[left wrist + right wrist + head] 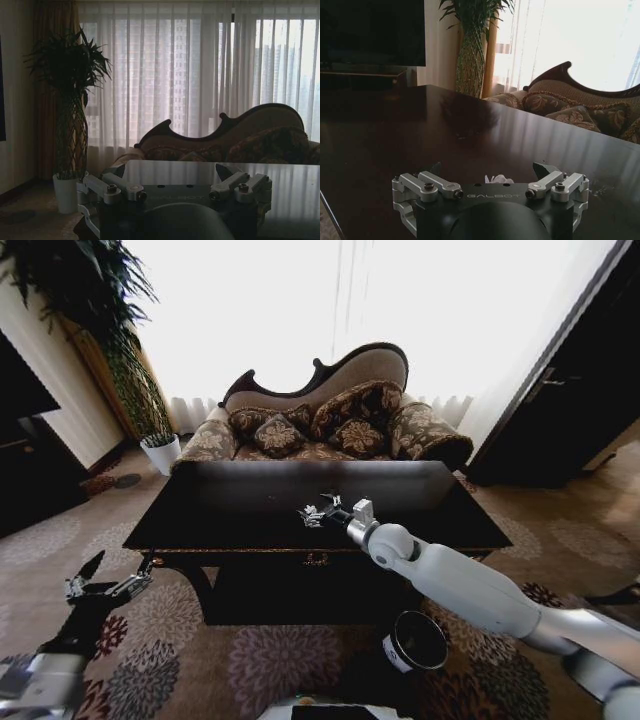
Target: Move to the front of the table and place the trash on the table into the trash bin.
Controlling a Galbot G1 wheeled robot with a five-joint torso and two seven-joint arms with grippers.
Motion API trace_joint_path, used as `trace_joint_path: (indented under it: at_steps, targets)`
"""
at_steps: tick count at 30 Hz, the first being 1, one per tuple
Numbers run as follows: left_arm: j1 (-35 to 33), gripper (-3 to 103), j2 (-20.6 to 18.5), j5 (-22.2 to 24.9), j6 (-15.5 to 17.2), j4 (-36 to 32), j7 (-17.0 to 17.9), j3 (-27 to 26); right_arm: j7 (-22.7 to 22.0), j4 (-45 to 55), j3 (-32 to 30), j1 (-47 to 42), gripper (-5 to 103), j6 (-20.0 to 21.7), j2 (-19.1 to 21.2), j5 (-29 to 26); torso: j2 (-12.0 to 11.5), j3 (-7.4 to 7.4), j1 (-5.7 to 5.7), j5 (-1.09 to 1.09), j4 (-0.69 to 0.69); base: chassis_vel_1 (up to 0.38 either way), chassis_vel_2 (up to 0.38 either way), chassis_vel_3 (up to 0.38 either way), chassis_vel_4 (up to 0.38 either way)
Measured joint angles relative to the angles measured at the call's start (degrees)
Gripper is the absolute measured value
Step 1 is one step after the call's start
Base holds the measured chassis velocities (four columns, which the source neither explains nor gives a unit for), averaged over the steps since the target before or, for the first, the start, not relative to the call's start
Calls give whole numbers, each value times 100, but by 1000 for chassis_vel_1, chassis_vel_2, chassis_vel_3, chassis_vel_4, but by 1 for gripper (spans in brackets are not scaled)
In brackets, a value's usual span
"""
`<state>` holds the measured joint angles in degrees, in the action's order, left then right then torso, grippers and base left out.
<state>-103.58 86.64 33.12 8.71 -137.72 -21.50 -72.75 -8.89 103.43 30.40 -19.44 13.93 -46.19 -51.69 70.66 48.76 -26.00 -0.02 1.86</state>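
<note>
the right pincer (312, 513) is seen stretched over the middle of the dark glossy desk (240, 502), its fingers spread apart and nothing gripped between them. in the right wrist view a small white crumpled scrap of trash (498, 178) is seen lying on the desk top between the open fingers, just ahead of the pincer's body; whether it is touched cannot be told. the left pincer (108, 580) is held low at the robot's left, off the desk's corner and above the patterned carpet (270, 665), with its fingers likewise spread and empty. the trash bin (415, 640) is found on the carpet in front of the desk, below the right arm, tipped slightly so that its open mouth is shown. a patterned sofa (330, 425) is set behind the desk.
</note>
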Motion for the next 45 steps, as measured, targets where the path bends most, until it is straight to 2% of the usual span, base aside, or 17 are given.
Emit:
trace_joint_path:
  at_steps: [6,16,18,21,23,26,27,29,32,33,35,36,37,39,41,45]
  targets:
    - [1,100,0,-2,-6,27,-1,-12,178,-283,48,-27,100,-130,-35,331,0,0,0,1,0,0,0,0,0]
    - [9,100,1,-19,-15,41,-1,-2,339,-292,-29,-80,101,-180,-1,328,0,-1,0,0,0,0,0,0,0]
    - [7,100,2,-24,-15,39,0,2,449,-261,-96,-171,91,-186,29,324,0,-1,0,0,0,0,0,0,0]
    - [4,100,3,-36,-16,37,0,8,496,-246,-133,-239,86,-187,46,330,0,-1,0,0,1,0,0,0,0]
    - [-6,100,16,-63,-19,32,-1,28,528,-238,-178,-335,75,-187,50,351,0,-1,0,1,0,0,0,0,0]
    - [-14,100,26,-82,-21,26,-1,41,533,-237,-203,-368,70,-187,50,358,0,-1,0,1,1,0,0,0,0]
    - [-20,100,32,-90,-23,16,-2,48,541,-236,-221,-382,59,-187,51,364,0,-1,0,0,0,0,0,0,0]
    - [-25,100,37,-93,-26,9,-2,50,545,-236,-234,-389,59,-188,53,369,0,-1,0,1,0,0,0,0,0]
    - [-42,100,48,-96,-37,-5,-3,50,547,-238,-271,-408,41,-193,67,376,0,-1,0,1,0,0,0,0,0]
    - [-42,100,48,-96,-37,-5,-3,50,547,-238,-271,-408,41,-193,67,376,0,-1,0,1,0,0,0,0,0]
    - [-50,100,55,-100,-41,-11,-4,51,547,-238,-294,-423,31,-194,72,376,0,-1,0,1,0,0,0,0,0]
    - [-54,100,59,-103,-42,-17,-5,51,548,-237,-309,-435,31,-195,73,376,0,-1,0,0,0,0,0,0,0]
    - [-60,100,61,-104,-42,-25,-5,52,549,-234,-330,-457,20,-197,79,376,0,-1,0,1,0,0,0,0,0]
    - [-67,100,62,-105,-43,-31,-5,52,552,-225,-348,-479,20,-198,88,377,0,0,0,1,0,0,0,0,0]
    - [-78,100,64,-108,-47,-45,-6,52,561,-184,-413,-544,9,-200,119,376,0,-1,0,1,0,0,0,0,0]
    - [-87,100,64,-108,-50,-61,-6,51,567,-90,-561,-680,1,-202,178,354,0,0,0,1,0,0,0,0,0]
